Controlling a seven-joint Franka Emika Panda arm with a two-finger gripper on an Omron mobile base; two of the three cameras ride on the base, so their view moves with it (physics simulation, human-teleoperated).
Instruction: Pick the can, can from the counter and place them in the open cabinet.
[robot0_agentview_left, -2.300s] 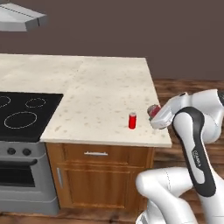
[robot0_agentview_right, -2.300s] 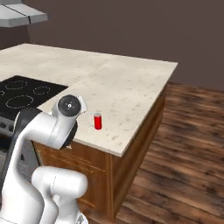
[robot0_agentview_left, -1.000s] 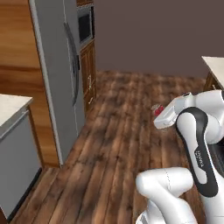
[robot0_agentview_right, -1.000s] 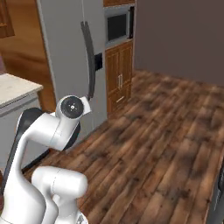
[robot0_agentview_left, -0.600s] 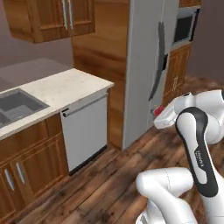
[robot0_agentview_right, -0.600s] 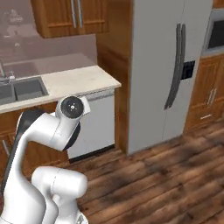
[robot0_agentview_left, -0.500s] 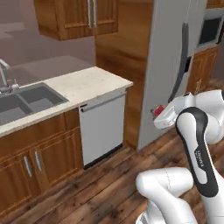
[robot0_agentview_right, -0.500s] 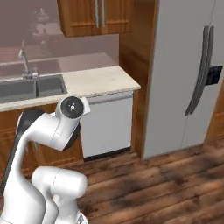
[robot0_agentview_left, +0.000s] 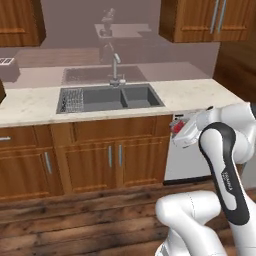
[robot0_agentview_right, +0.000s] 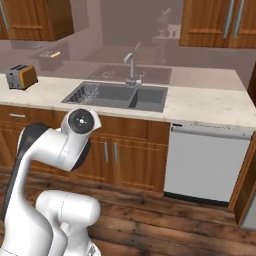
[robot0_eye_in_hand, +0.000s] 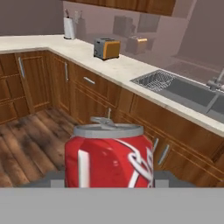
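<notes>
The base is turning from the stove counter past the fridge to the sink (robot0_agentview_left: 107, 98); the gripper (robot0_agentview_left: 178, 128) is carrying its clamped can (robot0_eye_in_hand: 109, 155) cabinetward

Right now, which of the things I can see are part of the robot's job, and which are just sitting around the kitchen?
Part of the job:
- can, red with white markings, held in the gripper

Just sitting around:
- sink
- faucet
- toaster on the counter
- dishwasher
- wall cabinets, doors shut
</notes>
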